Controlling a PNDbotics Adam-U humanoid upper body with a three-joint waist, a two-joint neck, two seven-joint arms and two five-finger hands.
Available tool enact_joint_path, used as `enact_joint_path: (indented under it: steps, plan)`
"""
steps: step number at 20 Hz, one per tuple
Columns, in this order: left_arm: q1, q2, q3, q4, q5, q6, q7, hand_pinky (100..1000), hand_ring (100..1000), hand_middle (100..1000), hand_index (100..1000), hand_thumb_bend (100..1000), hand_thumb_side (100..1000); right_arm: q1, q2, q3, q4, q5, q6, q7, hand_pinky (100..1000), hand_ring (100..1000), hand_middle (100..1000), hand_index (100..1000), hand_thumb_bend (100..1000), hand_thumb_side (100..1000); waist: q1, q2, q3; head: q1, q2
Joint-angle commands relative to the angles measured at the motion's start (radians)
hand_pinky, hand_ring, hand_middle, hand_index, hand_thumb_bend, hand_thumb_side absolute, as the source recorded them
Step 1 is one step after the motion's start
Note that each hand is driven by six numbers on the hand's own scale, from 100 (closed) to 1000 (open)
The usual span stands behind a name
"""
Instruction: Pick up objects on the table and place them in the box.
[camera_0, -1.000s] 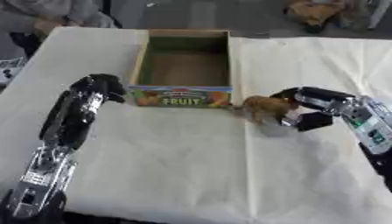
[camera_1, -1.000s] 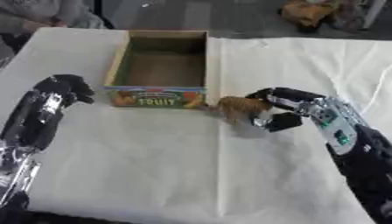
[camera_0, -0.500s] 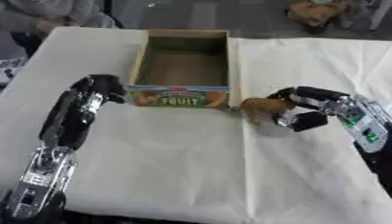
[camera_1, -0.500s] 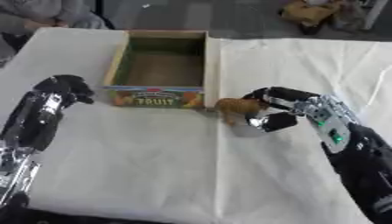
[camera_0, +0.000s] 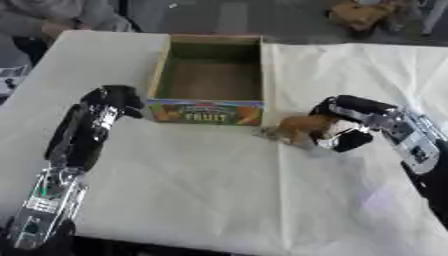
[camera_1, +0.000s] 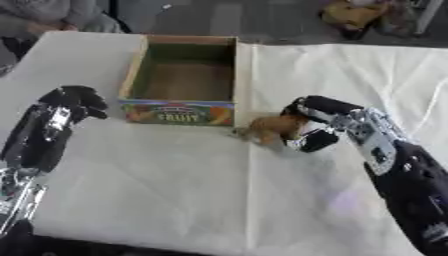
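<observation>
Moved slightly boxward: brown toy (camera_0: 300, 128), clasped in my curled right robot hand (camera_0: 354, 125), grasp step, lift over box (camera_0: 209, 80) next; left robot hand (camera_0: 114, 98) curled, empty.

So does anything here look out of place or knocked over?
Nothing stands out. The box sits upright and open. The right hand is curled round a small brown object beside the box, and the left hand rests by its other side.

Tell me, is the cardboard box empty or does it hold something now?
Empty. The box shows only its bare brown floor; the brown object is outside, in the right robot hand.
</observation>
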Motion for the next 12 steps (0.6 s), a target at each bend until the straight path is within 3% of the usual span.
enact_joint_path:
  steps: [1, 11, 12]
  plan:
    - [-0.013, 0.02, 0.0, -0.013, 0.004, -0.002, -0.003, 619, 648, 588, 709, 100, 606, -0.011, -0.012, 0.001, -0.01, 0.021, -0.002, -0.025, 655, 580, 472, 637, 100, 126, 0.001, -0.012, -0.001, -0.001, 0.003]
    - [-0.013, 0.02, 0.0, -0.013, 0.004, -0.002, -0.003, 619, 648, 588, 709, 100, 606, -0.011, -0.011, 0.001, -0.004, 0.028, -0.007, -0.035, 655, 580, 472, 637, 100, 126, 0.001, -0.012, -0.001, -0.001, 0.003]
    - [-0.013, 0.02, 0.0, -0.013, 0.004, -0.002, -0.003, 619, 650, 590, 709, 100, 608, -0.012, -0.012, 0.0, -0.005, 0.028, -0.007, -0.036, 616, 509, 377, 536, 100, 110, 0.0, -0.013, -0.001, -0.001, 0.003]
